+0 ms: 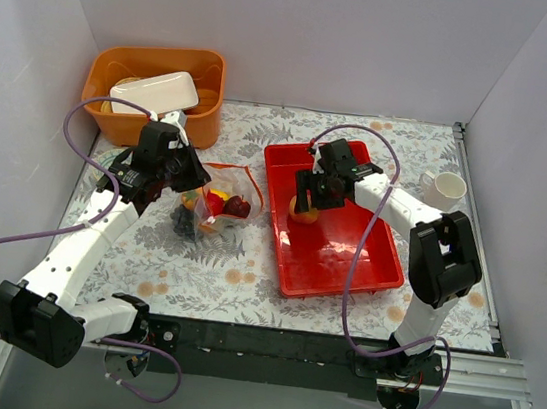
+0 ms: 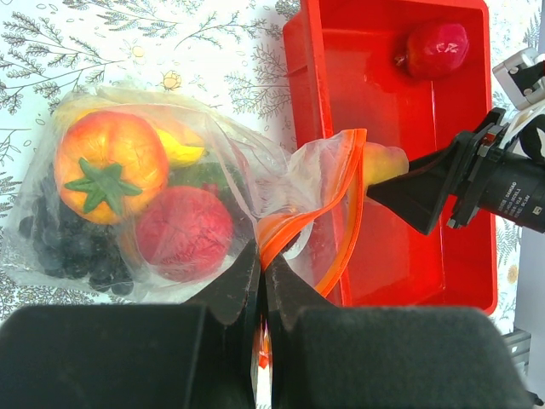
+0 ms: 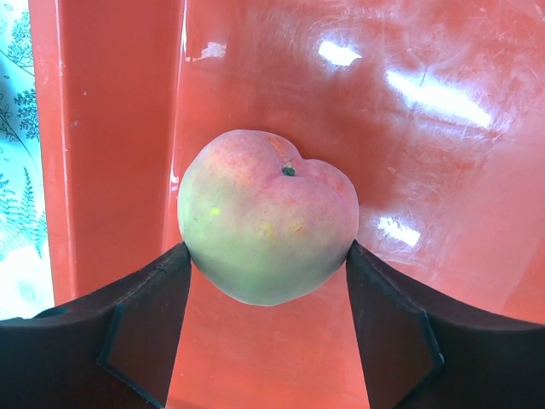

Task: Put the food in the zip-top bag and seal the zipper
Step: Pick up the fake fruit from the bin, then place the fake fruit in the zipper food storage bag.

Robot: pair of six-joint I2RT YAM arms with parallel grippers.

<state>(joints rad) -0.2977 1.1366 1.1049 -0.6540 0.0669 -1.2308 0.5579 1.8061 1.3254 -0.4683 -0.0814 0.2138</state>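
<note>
Peach [image 3: 268, 217] is the piece in hand: it lies on the floor of the red tray [image 3: 111, 128], directly between the fingers of the right gripper [image 3: 267, 249]. Those fingers are spread wide, one at each flank of the fruit, their pads at its skin or just off it. Whether they are pressing yet I cannot tell, and the fruit does not look lifted.

Off to that gripper's left, the left gripper [image 2: 262, 256] is pinched tight on the orange zipper [image 2: 341, 204] of the clear bag [image 2: 255, 162], holding the mouth up and partly agape. Beyond its fingertips, inside the bag, sit an orange ball [image 2: 111, 166], a red ball [image 2: 183, 232], grapes [image 2: 77, 251] and a yellow piece [image 2: 179, 145].

So the step looks like picking up the next fruit for loading. Next the right fingers would need a firm hold, a lift over the tray wall, and a carry left to the held mouth, which seems narrow. One dark red ball [image 2: 437, 48] waits in the tray, beyond the right gripper.
</note>
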